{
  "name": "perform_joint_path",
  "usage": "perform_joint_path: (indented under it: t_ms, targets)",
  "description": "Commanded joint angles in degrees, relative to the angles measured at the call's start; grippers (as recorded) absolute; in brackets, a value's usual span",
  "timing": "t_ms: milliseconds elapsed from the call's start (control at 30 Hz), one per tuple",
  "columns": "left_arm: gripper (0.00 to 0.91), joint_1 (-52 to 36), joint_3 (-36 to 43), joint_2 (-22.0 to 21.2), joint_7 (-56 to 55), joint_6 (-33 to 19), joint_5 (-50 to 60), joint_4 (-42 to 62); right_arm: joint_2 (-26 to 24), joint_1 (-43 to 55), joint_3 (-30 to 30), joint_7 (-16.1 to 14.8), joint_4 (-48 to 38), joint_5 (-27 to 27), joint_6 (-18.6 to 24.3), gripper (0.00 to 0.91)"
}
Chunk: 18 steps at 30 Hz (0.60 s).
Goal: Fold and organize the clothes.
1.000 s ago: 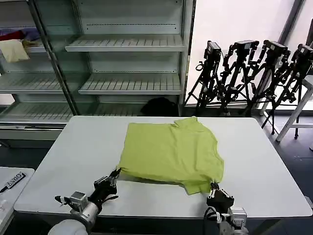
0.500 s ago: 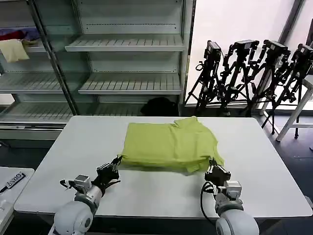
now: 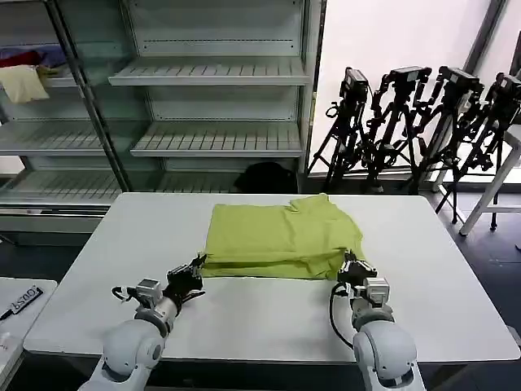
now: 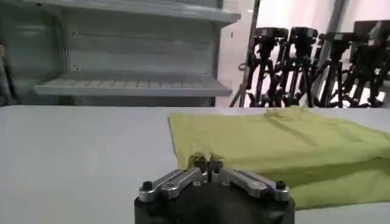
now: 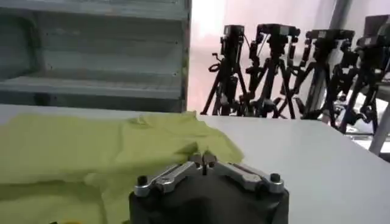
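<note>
I am pinching the T-shirt's near-left corner with the left gripper [image 3: 195, 267], jaws pressed together on cloth | lime T-shirt [image 3: 281, 238] is lying folded, centre of the white table [image 3: 122, 261], toward its far side | right gripper [image 3: 348, 265] is gripping the near-right corner, jaws closed on fabric.

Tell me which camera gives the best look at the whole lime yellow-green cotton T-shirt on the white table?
The head view: the lime yellow-green cotton T-shirt lies whole there, folded over. The left wrist view shows the left gripper pinching its near corner; the right wrist view shows the right gripper pinching the other near corner.
</note>
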Motion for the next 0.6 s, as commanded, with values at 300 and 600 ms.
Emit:
perform_joint_path:
  t_ms: [300, 600]
  targets:
    - [0.907, -3.8, 1.2, -0.7, -0.1, 0.3, 2.3, 4.2, -0.1, 5.1, 0.4, -0.7, -5.9, -1.3, 0.0, 0.907]
    - [0.907, -3.6, 0.4, -0.8, -0.1, -0.8, 2.0, 2.8, -0.4, 4.5, 2.0, -0.4, -5.4, -1.8, 0.4, 0.907]
